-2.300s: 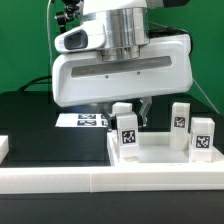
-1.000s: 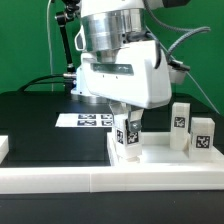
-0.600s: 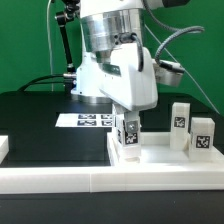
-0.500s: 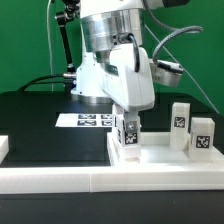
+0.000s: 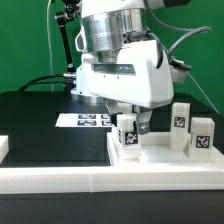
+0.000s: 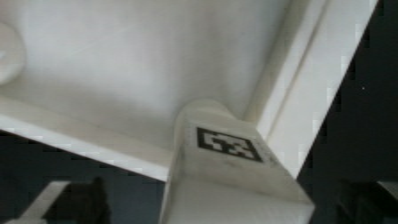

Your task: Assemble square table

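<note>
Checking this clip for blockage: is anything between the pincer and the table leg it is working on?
Nothing visible. The pincer sits directly at the leg standing on the square tabletop; two other legs stand apart toward the exterior view's right.

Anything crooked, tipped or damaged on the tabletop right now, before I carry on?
Nothing stands out. Four legs stand upright on the square tabletop: one leg at the gripper, whose jaws stand open around it, and two more toward the exterior view's right. No cracks or tipped parts show. A fourth leg shows behind the gripper.
</note>
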### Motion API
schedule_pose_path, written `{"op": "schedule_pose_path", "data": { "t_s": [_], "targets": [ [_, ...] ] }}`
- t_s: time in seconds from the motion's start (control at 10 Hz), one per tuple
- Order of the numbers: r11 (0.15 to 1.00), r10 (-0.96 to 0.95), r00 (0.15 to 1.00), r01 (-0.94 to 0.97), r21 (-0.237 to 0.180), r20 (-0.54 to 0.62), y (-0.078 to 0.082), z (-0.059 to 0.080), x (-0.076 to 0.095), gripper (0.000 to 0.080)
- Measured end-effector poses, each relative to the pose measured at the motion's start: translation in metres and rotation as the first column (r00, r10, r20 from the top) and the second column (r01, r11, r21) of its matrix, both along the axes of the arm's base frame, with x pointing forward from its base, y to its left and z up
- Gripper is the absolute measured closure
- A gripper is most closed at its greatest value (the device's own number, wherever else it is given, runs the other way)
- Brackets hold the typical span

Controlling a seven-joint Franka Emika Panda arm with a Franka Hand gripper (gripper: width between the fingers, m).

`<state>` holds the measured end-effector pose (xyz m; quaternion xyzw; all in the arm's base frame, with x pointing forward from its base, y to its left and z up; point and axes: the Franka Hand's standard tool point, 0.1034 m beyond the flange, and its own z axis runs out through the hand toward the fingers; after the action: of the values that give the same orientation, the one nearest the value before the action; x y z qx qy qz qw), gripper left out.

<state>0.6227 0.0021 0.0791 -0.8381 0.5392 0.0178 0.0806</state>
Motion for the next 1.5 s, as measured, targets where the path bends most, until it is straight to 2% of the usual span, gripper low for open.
{"op": "schedule_pose_path", "data": {
  "t_s": [0.3,0.5,0.6,0.7,0.9,1.1,1.3,1.4,1.5],
  "targets": [
    [0.975,0.224,0.974,-0.223,-0.017,0.033,-0.0002,0.0,0.0,0.015],
    [0.918,0.396,0.917,-0.394,-0.043,0.049,0.0014,-0.0002,-0.0003,0.015],
    [0.848,0.529,0.847,-0.525,-0.072,0.049,0.0023,-0.0001,-0.0006,0.015],
    [0.805,0.592,0.804,-0.588,-0.082,0.053,0.0022,-0.0001,-0.0006,0.015],
    [0.661,0.75,0.659,-0.742,-0.113,0.056,0.0012,0.0,-0.0005,0.015],
    [0.553,0.833,0.551,-0.823,-0.132,0.051,0.0021,-0.0001,-0.0006,0.015],
    [0.485,0.874,0.483,-0.863,-0.141,0.052,0.0006,-0.0001,-0.0006,0.015],
    [0.485,0.874,0.483,-0.863,-0.141,0.052,0.0005,-0.0001,-0.0007,0.0255],
    [0.487,0.873,0.485,-0.862,-0.141,0.052,0.0005,-0.0001,-0.0007,0.0392]
  ]
}}
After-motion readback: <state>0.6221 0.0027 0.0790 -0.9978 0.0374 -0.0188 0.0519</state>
